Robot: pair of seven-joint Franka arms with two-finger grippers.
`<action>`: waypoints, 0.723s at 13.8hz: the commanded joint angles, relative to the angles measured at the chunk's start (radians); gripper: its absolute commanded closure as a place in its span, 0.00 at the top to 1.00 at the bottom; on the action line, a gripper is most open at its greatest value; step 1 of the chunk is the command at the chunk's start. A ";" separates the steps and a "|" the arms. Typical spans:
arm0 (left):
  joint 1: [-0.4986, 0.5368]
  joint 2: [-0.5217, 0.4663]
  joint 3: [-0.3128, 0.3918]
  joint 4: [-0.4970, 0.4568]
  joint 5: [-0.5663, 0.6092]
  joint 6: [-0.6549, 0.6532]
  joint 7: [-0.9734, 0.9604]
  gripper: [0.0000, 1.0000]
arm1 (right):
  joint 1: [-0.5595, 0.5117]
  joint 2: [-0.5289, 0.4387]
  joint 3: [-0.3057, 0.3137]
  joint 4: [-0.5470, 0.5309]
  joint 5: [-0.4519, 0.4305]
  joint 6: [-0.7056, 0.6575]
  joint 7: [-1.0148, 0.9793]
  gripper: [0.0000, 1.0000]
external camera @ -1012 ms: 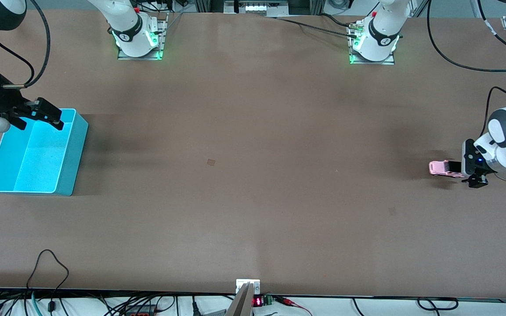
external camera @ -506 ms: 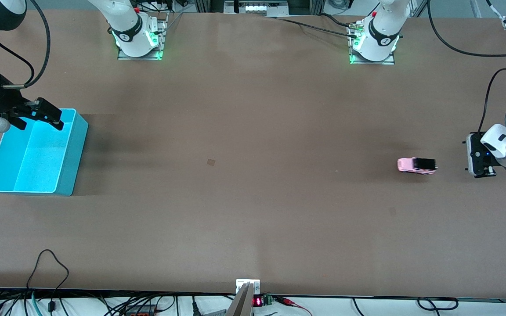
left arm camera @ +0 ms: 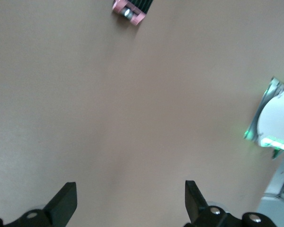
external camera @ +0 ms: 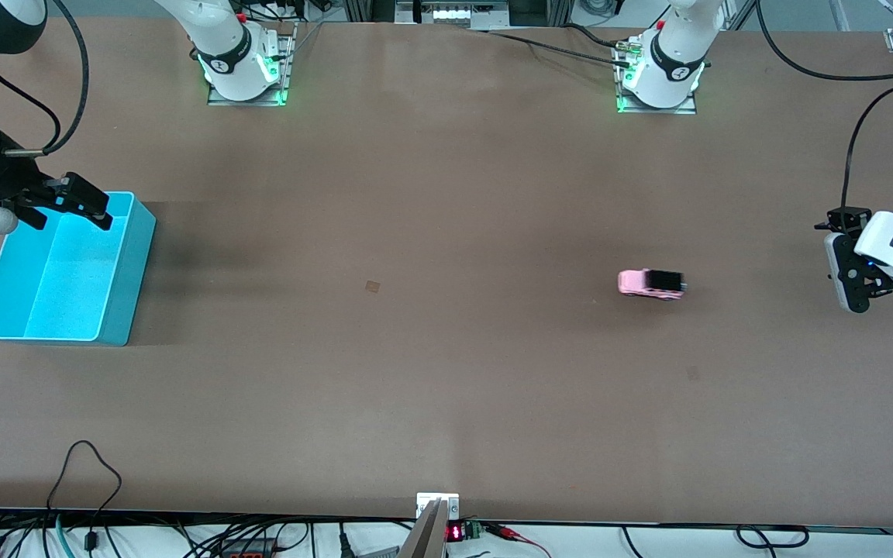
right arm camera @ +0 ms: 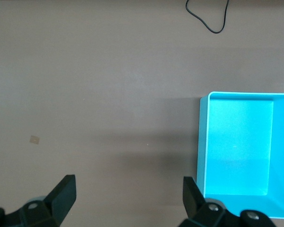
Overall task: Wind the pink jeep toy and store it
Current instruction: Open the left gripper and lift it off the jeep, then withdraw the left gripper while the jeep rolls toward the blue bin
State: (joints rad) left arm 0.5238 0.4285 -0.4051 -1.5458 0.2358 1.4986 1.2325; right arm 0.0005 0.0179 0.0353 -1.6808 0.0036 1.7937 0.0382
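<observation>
The pink jeep toy (external camera: 652, 284), light pink with a black roof, stands on the bare brown table toward the left arm's end, free of both grippers. It shows small at the edge of the left wrist view (left arm camera: 131, 8). My left gripper (external camera: 840, 263) is open and empty, raised well over the table at the left arm's end, well apart from the jeep; its open fingers frame bare table in the left wrist view (left arm camera: 130, 203). My right gripper (external camera: 70, 213) is open and empty, waiting over the cyan bin's (external camera: 130, 279) edge. The right wrist view shows the empty bin (right arm camera: 201, 142) beside that gripper (right arm camera: 128, 198).
A small square mark (external camera: 372, 286) lies on the table between the jeep and the bin. Both arm bases (external camera: 245, 70) (external camera: 660, 77) stand at the table's far edge. Cables (external camera: 90, 465) lie along the edge nearest the front camera.
The left gripper rose away from the jeep and drew back toward the left arm's end. The jeep has rolled across the table toward the bin. The right arm has not moved.
</observation>
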 commanded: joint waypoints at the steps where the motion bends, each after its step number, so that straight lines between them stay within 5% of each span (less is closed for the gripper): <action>1: 0.008 -0.052 -0.084 0.019 0.013 -0.087 -0.170 1.00 | -0.011 0.008 0.006 0.023 0.010 -0.008 0.011 1.00; 7: 0.008 -0.128 -0.289 0.080 0.008 -0.225 -0.727 1.00 | -0.011 0.008 0.006 0.023 0.009 -0.008 0.009 1.00; 9: -0.051 -0.157 -0.293 0.092 -0.003 -0.219 -0.868 1.00 | -0.011 0.008 0.006 0.023 0.009 -0.008 0.011 1.00; 10: -0.124 -0.181 -0.238 0.090 -0.006 -0.216 -0.918 1.00 | -0.011 0.008 0.006 0.023 0.010 -0.008 0.009 1.00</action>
State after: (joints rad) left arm 0.4870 0.2832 -0.6939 -1.4683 0.2345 1.2967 0.4127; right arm -0.0007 0.0178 0.0347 -1.6805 0.0036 1.7938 0.0384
